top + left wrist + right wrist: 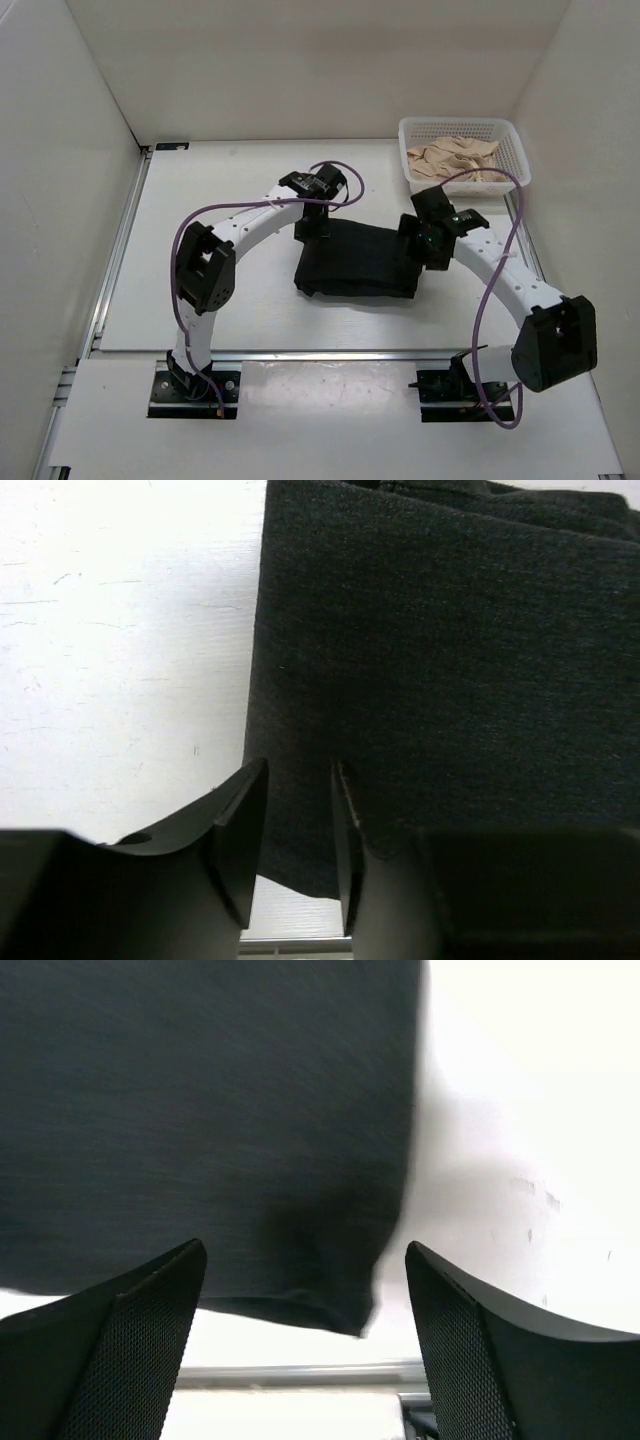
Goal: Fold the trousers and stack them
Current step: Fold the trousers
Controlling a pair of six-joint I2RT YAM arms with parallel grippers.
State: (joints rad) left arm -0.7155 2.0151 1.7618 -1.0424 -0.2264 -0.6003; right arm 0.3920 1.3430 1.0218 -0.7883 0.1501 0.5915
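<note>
Bright, even light from above fills the top view, leaving only faint soft shadows. In both wrist views the white table (120, 630) glares, nearly washed out; the trousers (200, 1110) look smeared in the right wrist view.

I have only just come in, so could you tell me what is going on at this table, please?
Two robot arms are working on black trousers, which lie folded into a compact bundle mid-table. The left hand sits at the bundle's left edge, nearly closed; whether it pinches cloth is unclear. The right hand is wide open at the right edge. A white basket of beige clothes stands far right.
</note>
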